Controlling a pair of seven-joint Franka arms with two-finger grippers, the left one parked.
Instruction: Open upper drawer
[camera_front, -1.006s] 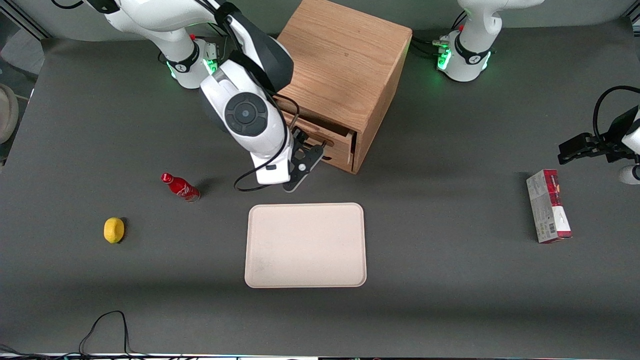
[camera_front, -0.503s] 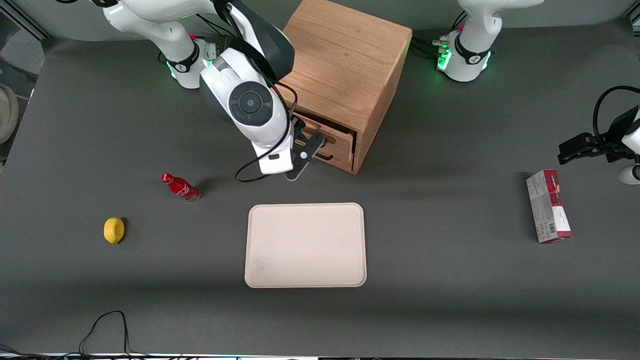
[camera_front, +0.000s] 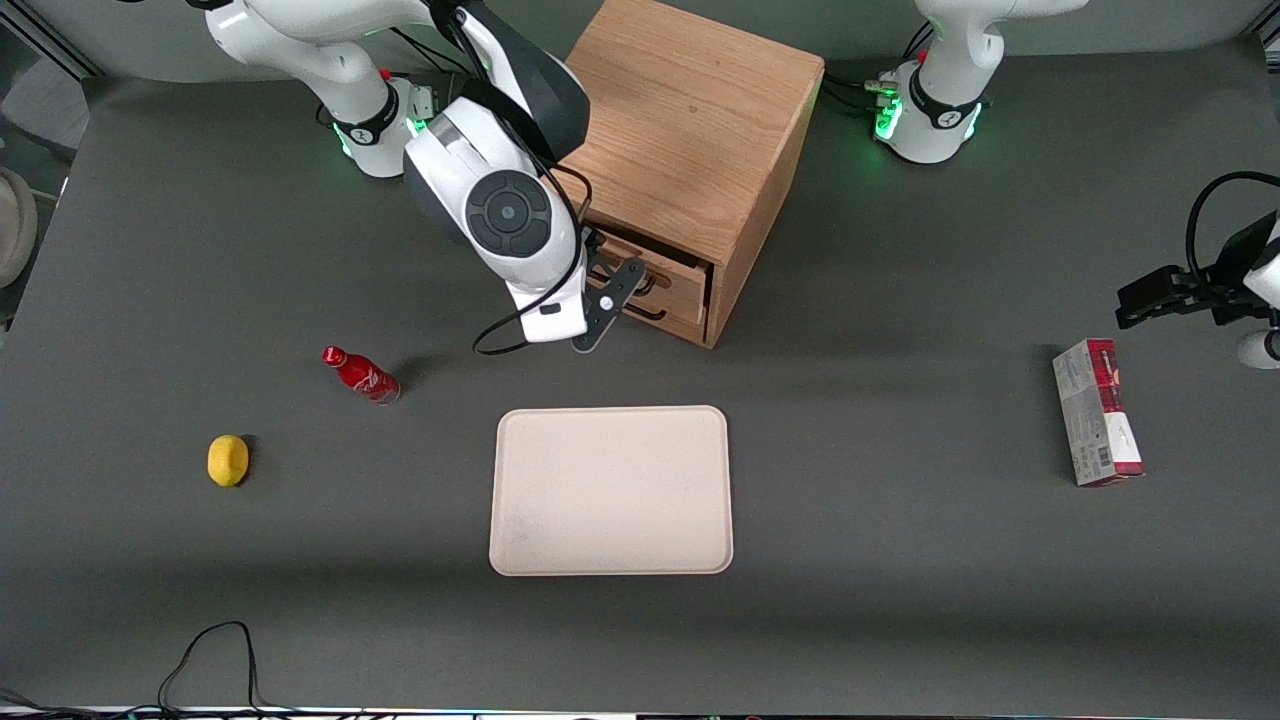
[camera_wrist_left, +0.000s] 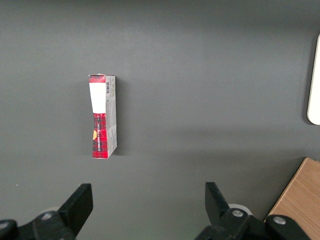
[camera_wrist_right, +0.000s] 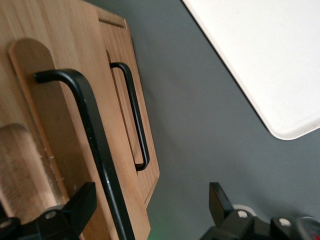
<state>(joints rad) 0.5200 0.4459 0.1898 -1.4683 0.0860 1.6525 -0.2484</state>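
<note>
The wooden cabinet (camera_front: 680, 130) stands near the arm bases, its two drawer fronts facing the tray. The upper drawer (camera_front: 650, 262) shows close up in the right wrist view (camera_wrist_right: 55, 110), with its thin black wire handle (camera_wrist_right: 95, 135). The lower drawer (camera_wrist_right: 145, 155) and its own handle (camera_wrist_right: 135, 115) lie under it. My right gripper (camera_front: 632, 285) is right in front of the upper drawer, open. In the right wrist view the gripper (camera_wrist_right: 147, 210) has the upper handle's bar between its fingers (camera_wrist_right: 75, 205), close to one finger and not clamped.
A beige tray (camera_front: 610, 490) lies nearer the front camera than the cabinet. A red bottle (camera_front: 360, 375) and a lemon (camera_front: 228, 460) lie toward the working arm's end of the table. A red and grey box (camera_front: 1095, 412) lies toward the parked arm's end.
My gripper has moved away from the front camera, in toward the cabinet's upper drawer front. The drawers have not visibly moved.
</note>
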